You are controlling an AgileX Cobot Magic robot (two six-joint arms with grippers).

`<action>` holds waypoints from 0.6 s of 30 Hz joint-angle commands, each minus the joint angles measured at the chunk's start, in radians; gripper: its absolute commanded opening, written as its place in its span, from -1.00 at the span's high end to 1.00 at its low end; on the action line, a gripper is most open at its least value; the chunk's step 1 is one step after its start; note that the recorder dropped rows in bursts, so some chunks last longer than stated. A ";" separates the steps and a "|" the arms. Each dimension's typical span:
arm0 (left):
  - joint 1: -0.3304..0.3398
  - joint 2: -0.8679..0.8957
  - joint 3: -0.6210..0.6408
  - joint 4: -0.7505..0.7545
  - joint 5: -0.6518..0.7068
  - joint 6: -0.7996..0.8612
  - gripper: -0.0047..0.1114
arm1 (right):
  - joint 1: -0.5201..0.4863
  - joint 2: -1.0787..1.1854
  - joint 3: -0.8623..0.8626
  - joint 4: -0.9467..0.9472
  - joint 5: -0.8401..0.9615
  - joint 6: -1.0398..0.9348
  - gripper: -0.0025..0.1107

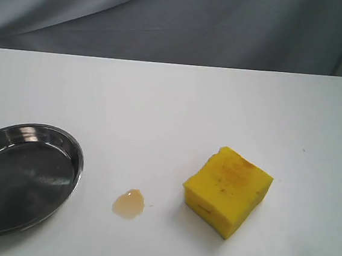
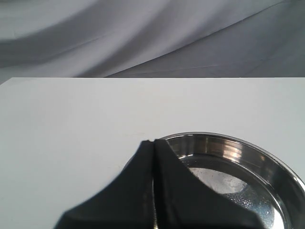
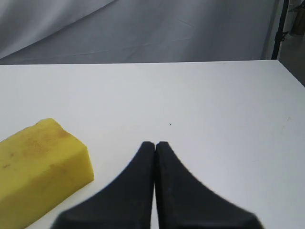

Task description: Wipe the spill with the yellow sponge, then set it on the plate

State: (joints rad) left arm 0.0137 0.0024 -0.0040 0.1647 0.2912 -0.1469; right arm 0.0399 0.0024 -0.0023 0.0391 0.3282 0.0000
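Note:
A thick yellow sponge (image 1: 228,190) with brownish stains on top lies on the white table, right of centre. Left of it sits the spill (image 1: 128,203), a small amber puddle. The shiny steel plate (image 1: 74,155) rests at the left edge. Neither gripper shows in the exterior view. In the left wrist view my left gripper (image 2: 153,142) is shut and empty, with the plate (image 2: 267,157) just beyond its tips. My right gripper (image 3: 155,144) is shut and empty too, apart from the sponge (image 3: 40,167), which lies to one side of it.
Grey cloth (image 1: 169,19) hangs behind the table's far edge. A dark stand (image 3: 281,28) rises at the table's far corner in the right wrist view. White tabletop (image 1: 179,110) stretches behind the sponge and the spill.

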 commanded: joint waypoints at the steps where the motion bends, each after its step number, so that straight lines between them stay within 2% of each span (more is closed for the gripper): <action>1: -0.004 -0.002 0.004 0.002 -0.007 -0.010 0.92 | -0.002 -0.002 0.002 -0.010 -0.006 0.000 0.96; 7: -0.004 -0.002 0.004 0.002 -0.007 -0.010 0.92 | -0.002 -0.002 0.002 -0.010 -0.006 0.000 0.96; 11: -0.004 -0.002 0.004 0.002 -0.007 -0.010 0.92 | -0.002 -0.002 0.002 -0.089 -0.082 -0.019 0.96; 18: -0.004 -0.002 0.004 0.002 -0.007 -0.010 0.92 | -0.002 -0.002 0.002 -0.084 -0.130 -0.019 0.96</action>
State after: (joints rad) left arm 0.0137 0.0024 -0.0040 0.1647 0.2912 -0.1469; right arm 0.0399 0.0024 -0.0023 -0.0320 0.2248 -0.0117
